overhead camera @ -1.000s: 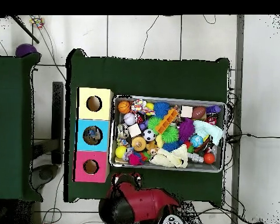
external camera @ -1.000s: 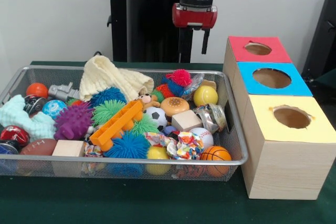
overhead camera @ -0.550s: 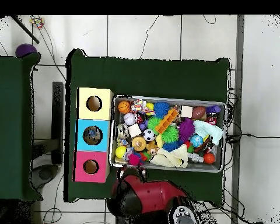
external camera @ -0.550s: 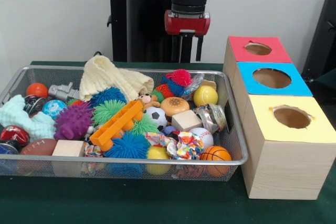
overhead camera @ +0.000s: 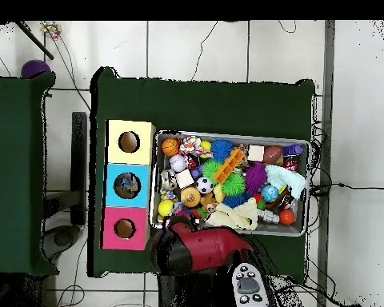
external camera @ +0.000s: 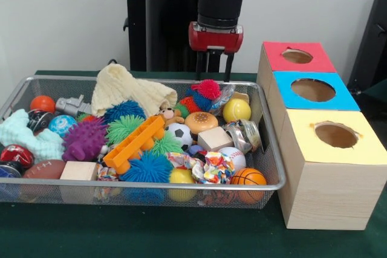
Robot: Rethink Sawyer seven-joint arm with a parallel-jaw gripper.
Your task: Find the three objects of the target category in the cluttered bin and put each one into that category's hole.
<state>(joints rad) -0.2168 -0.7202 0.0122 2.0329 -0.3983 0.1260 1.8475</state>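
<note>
My gripper (external camera: 213, 78) hangs open and empty over the far edge of the wire bin (external camera: 145, 183), just above a red spiky ball (external camera: 208, 89). Packed into the bin are a yellow ball (external camera: 236, 110), a soccer ball (external camera: 179, 133), a baseball (external camera: 233, 156), a basketball (external camera: 248, 177), a burger toy (external camera: 201, 122), wood blocks (external camera: 214, 138), spiky balls (external camera: 84, 139) and a cream cloth (external camera: 127, 90). Beside the bin stand a red box (external camera: 296, 57), a blue box (external camera: 313, 90) and a yellow box (external camera: 335, 135), each with a round hole. In the overhead view the red arm (overhead camera: 187, 248) hides the gripper.
An orange plastic piece (external camera: 134, 144) lies across the bin's middle, and a mint cloth (external camera: 27, 136) lies at its left end. The overhead view shows the three boxes (overhead camera: 127, 185) touching the bin's (overhead camera: 307, 188) short side, on a green cloth.
The gripper has shifted left and dropped lower, from behind the bin to just above its far rim. Nothing in the bin has moved.
</note>
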